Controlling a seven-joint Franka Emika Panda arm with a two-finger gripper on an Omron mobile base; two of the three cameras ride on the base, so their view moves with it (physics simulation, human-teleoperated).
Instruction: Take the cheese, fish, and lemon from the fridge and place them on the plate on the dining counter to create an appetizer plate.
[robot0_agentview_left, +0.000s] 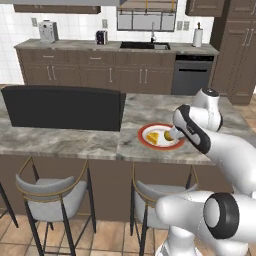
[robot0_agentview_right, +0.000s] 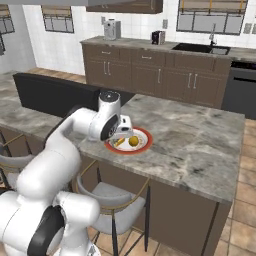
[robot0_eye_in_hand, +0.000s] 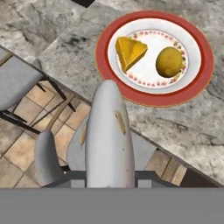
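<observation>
Marbled counter (robot0_eye_in_hand: 183, 127) over tiled floor (robot0_eye_in_hand: 26, 144) — plate (robot0_eye_in_hand: 155, 98) holds cheese (robot0_eye_in_hand: 129, 51) and lemon (robot0_eye_in_hand: 169, 62); my claw (robot0_eye_in_hand: 107, 175) is clamped on the fish (robot0_eye_in_hand: 108, 144).

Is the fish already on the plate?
No. The fish is in the shut gripper, off the plate, which holds the cheese and lemon.

Legible text, labels, brands, numbers, signs: none in any view. No readable marking can be made out on anything in the kitchen; the surfaces appear plain, and small details on the far wall are too blurred to tell.
</observation>
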